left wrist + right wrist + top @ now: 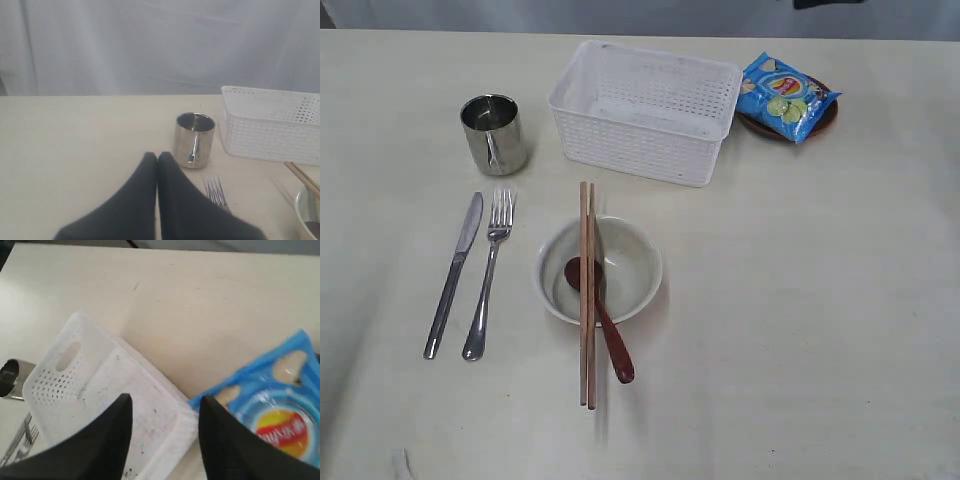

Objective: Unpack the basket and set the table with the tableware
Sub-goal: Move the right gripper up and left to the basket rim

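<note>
White lattice basket (645,110) stands empty on the table (800,300). Steel cup (494,133), knife (454,272), fork (490,270), bowl (630,262), chopsticks (587,300) and spoon (610,335) are laid out. The brown plate (827,117) lies under the chips bag (785,97). Left gripper (157,156) is pressed together; right gripper (166,400) is partly open at the back of the table. Task judged nearly complete.

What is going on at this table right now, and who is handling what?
Nothing is being held at this moment. The basket is empty, and a knife, fork and cup are laid on the table beside a bowl, with chopsticks lying across the bowl and a spoon resting in it. A chips bag sits on the plate beside the basket. The left gripper is shut and empty; the right gripper is moving, partly open, at the back of the table.
</note>
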